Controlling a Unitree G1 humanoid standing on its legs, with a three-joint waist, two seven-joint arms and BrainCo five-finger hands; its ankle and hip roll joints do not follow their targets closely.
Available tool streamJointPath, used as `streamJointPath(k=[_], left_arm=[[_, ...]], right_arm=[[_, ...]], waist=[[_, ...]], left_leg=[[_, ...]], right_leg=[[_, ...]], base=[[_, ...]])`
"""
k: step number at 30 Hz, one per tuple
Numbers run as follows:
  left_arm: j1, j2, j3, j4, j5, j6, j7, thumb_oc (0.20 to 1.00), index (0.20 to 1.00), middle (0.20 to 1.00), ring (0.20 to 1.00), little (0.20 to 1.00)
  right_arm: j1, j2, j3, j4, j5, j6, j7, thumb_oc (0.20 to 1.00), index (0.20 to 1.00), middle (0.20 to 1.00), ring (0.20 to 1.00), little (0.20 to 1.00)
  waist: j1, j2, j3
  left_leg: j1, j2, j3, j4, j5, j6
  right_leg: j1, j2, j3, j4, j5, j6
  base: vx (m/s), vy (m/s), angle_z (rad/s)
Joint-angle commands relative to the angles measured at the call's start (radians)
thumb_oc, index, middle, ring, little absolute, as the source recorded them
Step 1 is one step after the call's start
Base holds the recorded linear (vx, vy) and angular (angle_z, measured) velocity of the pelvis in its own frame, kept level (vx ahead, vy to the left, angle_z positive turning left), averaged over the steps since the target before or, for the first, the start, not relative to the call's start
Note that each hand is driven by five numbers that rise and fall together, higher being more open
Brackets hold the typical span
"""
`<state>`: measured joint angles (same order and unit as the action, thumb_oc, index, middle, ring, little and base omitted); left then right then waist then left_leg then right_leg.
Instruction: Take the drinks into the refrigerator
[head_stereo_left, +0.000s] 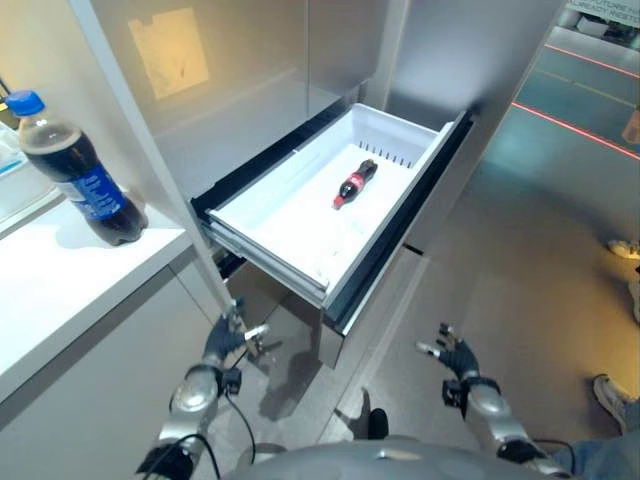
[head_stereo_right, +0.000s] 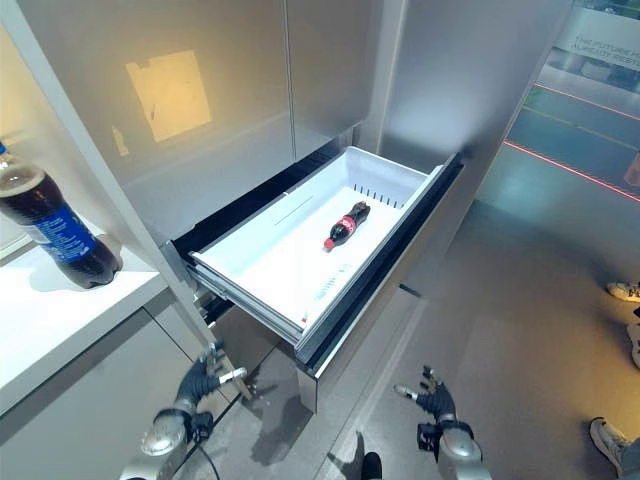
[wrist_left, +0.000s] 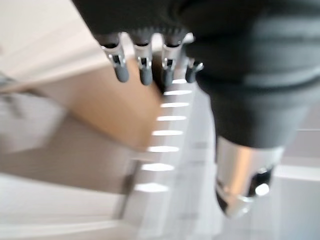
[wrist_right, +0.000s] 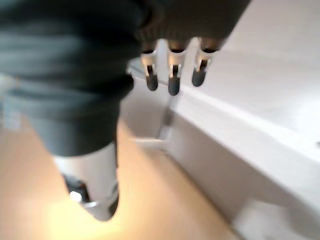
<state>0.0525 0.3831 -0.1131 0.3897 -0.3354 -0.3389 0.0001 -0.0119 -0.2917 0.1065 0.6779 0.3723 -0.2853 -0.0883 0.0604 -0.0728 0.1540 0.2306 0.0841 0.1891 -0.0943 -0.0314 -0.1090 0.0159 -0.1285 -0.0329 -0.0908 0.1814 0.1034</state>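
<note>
Bright even light; both wrist views motion-blurred.

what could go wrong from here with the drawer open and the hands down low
1. The small cola bottle lies on its side in the open drawer; pushing the drawer shut fast could send it rolling against the wall.
2. The big blue-capped bottle stands near the edge of the white counter; a clumsy reach by the left hand might tip it off.
3. The right hand hangs below the drawer's front and could bump it when rising.
</note>
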Motion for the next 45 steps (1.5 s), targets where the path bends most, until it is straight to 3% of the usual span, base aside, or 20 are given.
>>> streamJointPath(k=[1,3,8,21,29,45], left_arm=[[-0.046,0.013,0.038,-0.109,-0.046,-0.076,-0.002,1.0,1.0,1.0,1.0,1.0],[-0.032,0.032,0.069,-0.232,-0.066,-0.082,-0.015,1.0,1.0,1.0,1.0,1.0],[-0.016,0.047,0.109,-0.381,-0.102,-0.086,-0.056,1.0,1.0,1.0,1.0,1.0],[0.061,0.065,0.2,-0.586,-0.126,-0.095,-0.101,1.0,1.0,1.0,1.0,1.0],[0.12,0.073,0.296,-0.624,-0.1,-0.12,-0.072,1.0,1.0,1.0,1.0,1.0],[0.081,0.048,0.307,-0.547,-0.039,-0.133,-0.001,1.0,1.0,1.0,1.0,1.0]], right_arm=[[-0.094,-0.074,-0.078,-0.163,0.031,-0.108,-0.021,1.0,1.0,1.0,1.0,1.0],[-0.081,-0.11,-0.157,-0.32,0.046,-0.141,-0.028,1.0,1.0,1.0,1.0,1.0],[-0.08,-0.148,-0.251,-0.497,0.066,-0.17,-0.017,1.0,1.0,1.0,1.0,1.0],[-0.04,-0.136,-0.24,-0.702,0.118,-0.163,0.087,1.0,1.0,1.0,1.0,1.0],[-0.042,-0.146,-0.177,-0.779,0.179,-0.144,0.176,1.0,1.0,1.0,1.0,1.0],[-0.075,-0.173,-0.174,-0.748,0.189,-0.133,0.176,1.0,1.0,1.0,1.0,1.0]], waist=[[-0.01,0.027,0.023],[-0.013,0.025,0.02],[-0.011,0.019,0.016],[0.002,0.013,0.019],[0.021,0.015,0.037],[0.071,0.032,0.053]], left_leg=[[-0.067,-0.067,-0.074,0.007,-0.027,0.096],[-0.068,-0.067,-0.075,0.007,-0.03,0.097],[-0.07,-0.065,-0.078,0.007,-0.033,0.096],[-0.071,-0.061,-0.083,0.007,-0.033,0.094],[-0.093,-0.054,-0.111,0.007,-0.019,0.094],[-0.199,-0.038,-0.336,0.007,0.053,0.071]], right_leg=[[0.066,0.011,-0.061,0.05,-0.094,0.019],[0.067,0.01,-0.064,0.049,-0.094,0.019],[0.069,0.01,-0.067,0.045,-0.095,0.019],[0.068,0.016,-0.072,0.048,-0.097,0.013],[0.033,0.02,-0.082,0.105,-0.118,0.005],[0.005,0.009,-0.295,0.233,-0.214,-0.026]], base=[[0.0,0.0,0.0],[0.0,0.0,0.0],[0.0,0.0,0.0],[0.0,0.0,0.0],[-0.01,-0.011,0.01],[-0.01,-0.061,0.5]])
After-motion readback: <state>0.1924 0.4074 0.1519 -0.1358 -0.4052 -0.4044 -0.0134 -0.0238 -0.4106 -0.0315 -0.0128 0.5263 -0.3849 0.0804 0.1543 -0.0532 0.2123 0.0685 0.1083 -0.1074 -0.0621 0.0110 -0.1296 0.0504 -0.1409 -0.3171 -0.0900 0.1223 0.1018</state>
